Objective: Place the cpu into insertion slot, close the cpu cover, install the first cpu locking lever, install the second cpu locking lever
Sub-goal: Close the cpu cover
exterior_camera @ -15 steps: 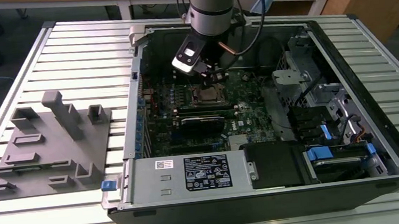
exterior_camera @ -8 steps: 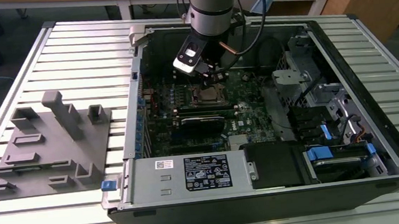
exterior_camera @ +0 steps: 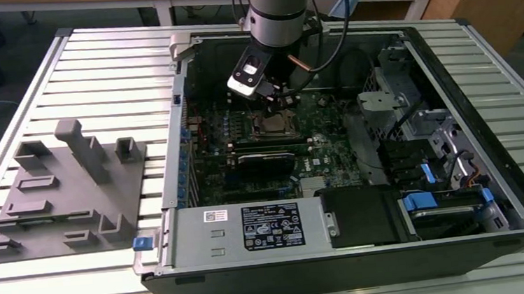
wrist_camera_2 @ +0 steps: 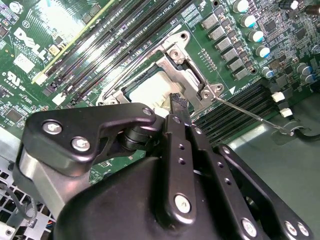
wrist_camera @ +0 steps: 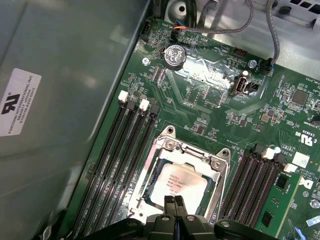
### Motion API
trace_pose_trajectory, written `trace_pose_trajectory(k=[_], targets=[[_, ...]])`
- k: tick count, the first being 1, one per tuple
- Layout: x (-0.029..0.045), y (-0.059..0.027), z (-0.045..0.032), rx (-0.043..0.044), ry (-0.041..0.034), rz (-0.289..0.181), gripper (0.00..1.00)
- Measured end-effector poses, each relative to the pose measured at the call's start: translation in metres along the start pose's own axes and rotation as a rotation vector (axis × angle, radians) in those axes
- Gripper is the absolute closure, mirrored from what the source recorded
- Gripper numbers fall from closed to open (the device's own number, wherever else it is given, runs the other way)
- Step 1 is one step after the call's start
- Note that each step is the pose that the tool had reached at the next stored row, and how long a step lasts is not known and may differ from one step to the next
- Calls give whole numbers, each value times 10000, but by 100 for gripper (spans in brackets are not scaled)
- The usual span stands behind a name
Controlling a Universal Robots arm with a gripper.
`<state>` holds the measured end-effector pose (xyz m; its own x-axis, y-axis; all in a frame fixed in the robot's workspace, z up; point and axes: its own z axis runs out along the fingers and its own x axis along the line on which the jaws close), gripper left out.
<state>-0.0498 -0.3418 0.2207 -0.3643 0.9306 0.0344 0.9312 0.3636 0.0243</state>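
Black gripper [wrist_camera: 175, 201], squeezed closed and holding nothing, hangs just over the flat grey square cpu [wrist_camera: 176, 180] under its thin silver frame cpu cover [wrist_camera: 212, 162]; pushing the loose wire lever [wrist_camera_2: 250, 114] slowly seems best.

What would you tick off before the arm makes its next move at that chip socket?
1. The cpu lies flat in the insertion slot: ok.
2. The cpu cover is down, framing the chip: ok, as far as the first wrist view shows.
3. One locking lever latched: not ok. In the second wrist view the thin wire rod juts away from the socket, across the memory slots.
4. The other lever latched: cannot tell.
5. The fingers are shut with nothing between them, at the cover's edge: ok. Whether they touch the cover: cannot tell.
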Motion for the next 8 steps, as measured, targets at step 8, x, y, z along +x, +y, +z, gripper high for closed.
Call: trace_pose_trajectory(k=[8], targets=[[0, 0, 0, 8, 5, -215, 89]])
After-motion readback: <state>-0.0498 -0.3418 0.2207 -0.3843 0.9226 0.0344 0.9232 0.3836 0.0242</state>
